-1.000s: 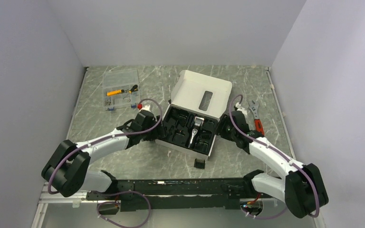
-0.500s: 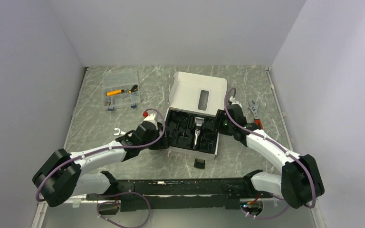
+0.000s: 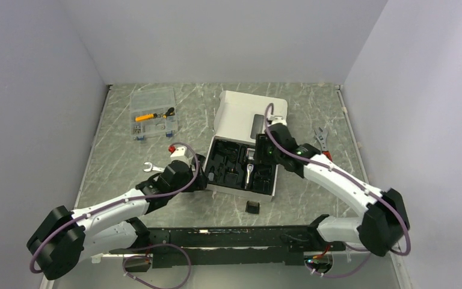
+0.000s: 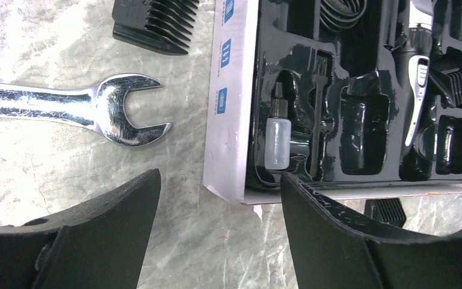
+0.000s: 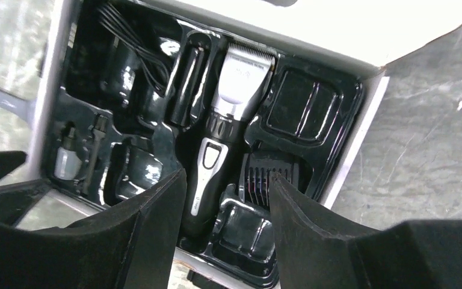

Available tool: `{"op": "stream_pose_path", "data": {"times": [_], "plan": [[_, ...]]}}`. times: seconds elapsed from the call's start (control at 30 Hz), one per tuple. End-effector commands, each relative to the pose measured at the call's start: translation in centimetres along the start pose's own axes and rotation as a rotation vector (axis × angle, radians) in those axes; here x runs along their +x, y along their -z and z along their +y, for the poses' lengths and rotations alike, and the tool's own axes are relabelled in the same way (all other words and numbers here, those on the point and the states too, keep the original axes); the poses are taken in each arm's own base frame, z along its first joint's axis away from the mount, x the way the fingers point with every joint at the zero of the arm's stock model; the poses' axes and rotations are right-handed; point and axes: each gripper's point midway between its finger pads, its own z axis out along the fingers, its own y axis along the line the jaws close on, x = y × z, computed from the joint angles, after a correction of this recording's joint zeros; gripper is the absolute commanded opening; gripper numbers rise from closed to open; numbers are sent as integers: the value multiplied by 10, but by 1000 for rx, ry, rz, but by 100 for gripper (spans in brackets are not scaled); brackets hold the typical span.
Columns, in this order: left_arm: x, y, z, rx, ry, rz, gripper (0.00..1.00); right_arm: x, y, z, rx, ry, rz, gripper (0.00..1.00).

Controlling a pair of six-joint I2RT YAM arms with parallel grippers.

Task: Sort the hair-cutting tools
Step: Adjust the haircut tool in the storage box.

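One slim black-and-silver hair clipper (image 5: pixel 219 144) lies with its blade to the far side in the middle slot of the black tray inside the open white box (image 3: pixel 240 108). A ribbed black comb attachment (image 5: pixel 263 179) is nested just right of its handle, and a second comb attachment (image 3: pixel 252 206) sits loose on the counter (image 3: pixel 313 198) just near of the box. Right pincer (image 5: pixel 227 176) hovers released and empty over the clipper handle; left pincer (image 4: pixel 219 177) is spread wide and empty at the box's near-left corner, beside a silver wrench (image 4: pixel 96 105).
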Motion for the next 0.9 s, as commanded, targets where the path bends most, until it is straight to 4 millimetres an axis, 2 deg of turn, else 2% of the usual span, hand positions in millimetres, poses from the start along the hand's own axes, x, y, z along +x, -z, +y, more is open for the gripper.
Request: {"op": "stream_pose_path", "data": {"times": [0.0,0.23,0.37,0.87], "plan": [[-2,-2,4,-26,16,-17,78,10,-7,-7,148,71,71,57],[2,-3,4,-25,7,-2,78,13,-14,-11,262,147,121,61],[3,-2,4,-22,2,-1,78,25,-21,-17,296,177,175,62],[3,-3,1,-9,-3,5,78,52,-38,-25,302,218,257,62]]}}
